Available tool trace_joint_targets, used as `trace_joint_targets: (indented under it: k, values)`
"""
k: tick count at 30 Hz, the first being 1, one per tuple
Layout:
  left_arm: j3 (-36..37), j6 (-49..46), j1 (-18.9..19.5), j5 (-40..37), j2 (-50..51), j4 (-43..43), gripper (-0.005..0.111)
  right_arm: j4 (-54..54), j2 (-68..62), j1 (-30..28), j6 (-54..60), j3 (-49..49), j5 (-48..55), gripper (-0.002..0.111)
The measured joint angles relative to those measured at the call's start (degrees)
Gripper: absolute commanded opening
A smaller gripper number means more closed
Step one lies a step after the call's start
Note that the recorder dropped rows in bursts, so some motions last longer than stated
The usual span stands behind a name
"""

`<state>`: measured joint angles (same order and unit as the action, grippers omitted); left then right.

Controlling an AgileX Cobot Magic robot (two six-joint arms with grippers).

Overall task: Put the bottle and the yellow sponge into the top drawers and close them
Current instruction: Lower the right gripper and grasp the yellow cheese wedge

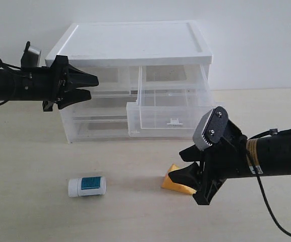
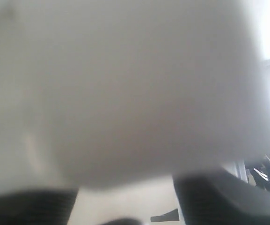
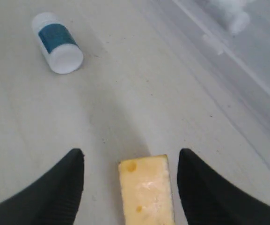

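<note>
1. worktop (image 1: 29, 217): pale, matt, wood-toned. Plain white wall (image 1: 266, 40) behind.
2. left hand (image 1: 94, 86): jaws parted, nothing between them, held at top-drawer height. Its own wrist view is a blur.
3. right hand (image 1: 178, 166): jaws spread wide, low over the worktop.
4. cabinet (image 1: 135, 43): white top, translucent fronts. The left top drawer (image 1: 110, 78) is pushed in, just ahead of the left hand's fingertips. The right top drawer (image 1: 170, 103) is pulled out, above and beyond the right hand.
5. yellow sponge (image 3: 146, 192): flat on the worktop between the right hand's fingers, touching neither.
6. bottle (image 1: 87, 186): on its side, well ahead of the right hand.
</note>
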<state>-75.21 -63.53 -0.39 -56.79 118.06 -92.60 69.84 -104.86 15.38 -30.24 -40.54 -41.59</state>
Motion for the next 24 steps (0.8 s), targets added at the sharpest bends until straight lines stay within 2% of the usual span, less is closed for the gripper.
trace_joint_targets:
  k: [9, 18, 24]
  values:
    - [-0.02, -0.04, -0.04, 0.32, -0.10, 0.33, 0.054, -4.37, -0.11, 0.65, 3.60, 0.00, 3.23, 0.053]
    - [-0.02, -0.04, -0.04, 0.32, -0.10, 0.33, 0.054, -12.61, -8.31, 0.65, 13.18, -0.02, 1.55, 0.053]
    - [-0.02, -0.04, -0.04, 0.66, -0.10, 0.45, 0.054, -13.34, -8.57, 0.65, 13.62, -0.02, 0.09, 0.053]
